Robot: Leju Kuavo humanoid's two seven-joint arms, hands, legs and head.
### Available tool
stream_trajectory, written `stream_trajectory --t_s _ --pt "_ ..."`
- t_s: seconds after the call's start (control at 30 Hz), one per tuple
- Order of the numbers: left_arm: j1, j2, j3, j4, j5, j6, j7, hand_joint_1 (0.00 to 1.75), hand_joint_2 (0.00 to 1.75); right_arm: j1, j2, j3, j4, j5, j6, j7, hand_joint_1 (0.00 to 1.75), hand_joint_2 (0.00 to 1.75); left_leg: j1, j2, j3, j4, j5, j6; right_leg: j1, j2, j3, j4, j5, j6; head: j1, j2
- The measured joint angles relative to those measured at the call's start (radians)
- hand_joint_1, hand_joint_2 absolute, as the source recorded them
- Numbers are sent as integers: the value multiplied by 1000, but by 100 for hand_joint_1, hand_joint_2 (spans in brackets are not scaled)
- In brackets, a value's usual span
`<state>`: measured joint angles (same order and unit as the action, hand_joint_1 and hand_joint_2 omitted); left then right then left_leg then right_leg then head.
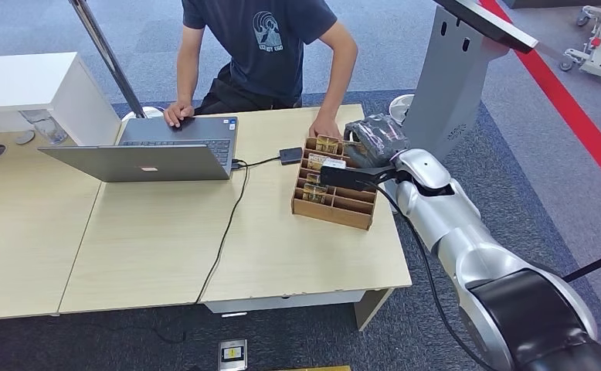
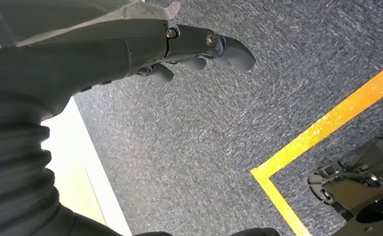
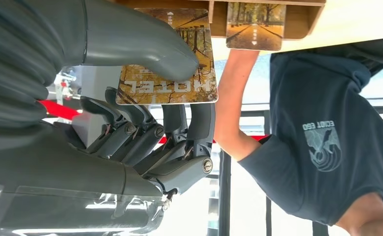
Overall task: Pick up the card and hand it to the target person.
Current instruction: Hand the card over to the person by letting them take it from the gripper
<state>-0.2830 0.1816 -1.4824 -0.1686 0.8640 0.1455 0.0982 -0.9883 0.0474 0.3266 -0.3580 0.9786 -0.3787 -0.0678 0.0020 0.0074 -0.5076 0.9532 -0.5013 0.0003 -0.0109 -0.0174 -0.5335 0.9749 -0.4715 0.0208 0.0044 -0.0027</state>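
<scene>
In the right wrist view my right hand (image 3: 145, 128) pinches a card (image 3: 204, 59) printed with autumn trees and the word HOTEL, thumb on its face and fingers behind it. The card's far end still reaches the wooden card holder (image 3: 298, 14), where another such card (image 3: 254, 27) stands in a slot. From the head view, the right hand (image 1: 375, 143) hovers over the back of the holder (image 1: 336, 209) on the table's right side. The person (image 1: 266, 46) in a dark T-shirt sits across the table, one hand beside the holder. My left hand (image 2: 179, 49) hangs over the carpet, holding nothing.
An open laptop (image 1: 174, 151) sits mid-table under the person's other hand, its cable running to the front edge. A small black device (image 1: 290, 154) lies left of the holder. A grey kiosk stand (image 1: 452, 69) rises just right of the table.
</scene>
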Motion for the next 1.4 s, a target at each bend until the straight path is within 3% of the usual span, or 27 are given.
stream_trajectory --t_s 0.33,0.73,1.07,1.4 --pt "-1 1 0 0 -1 0 2 0 175 -50 17 -4 -20 -37 -3 -59 175 175 0 0 0 0 0 0 0 0 0 0 0 0 0 0" --pt "-21 -2 0 0 -21 1 15 0 175 -202 129 1 -29 -32 69 -78 175 175 1 0 -1 0 0 0 1 0 -1 0 0 0 0 0" --pt "-28 -4 0 0 -52 -11 20 0 175 -210 192 11 -11 -27 98 -43 175 175 1 0 -1 0 0 0 1 0 -1 0 0 0 0 0" --pt "-31 -4 0 0 -57 -13 16 0 175 -204 199 20 9 -40 84 -40 175 175 1 0 -1 0 0 0 1 0 -1 0 0 0 0 0"
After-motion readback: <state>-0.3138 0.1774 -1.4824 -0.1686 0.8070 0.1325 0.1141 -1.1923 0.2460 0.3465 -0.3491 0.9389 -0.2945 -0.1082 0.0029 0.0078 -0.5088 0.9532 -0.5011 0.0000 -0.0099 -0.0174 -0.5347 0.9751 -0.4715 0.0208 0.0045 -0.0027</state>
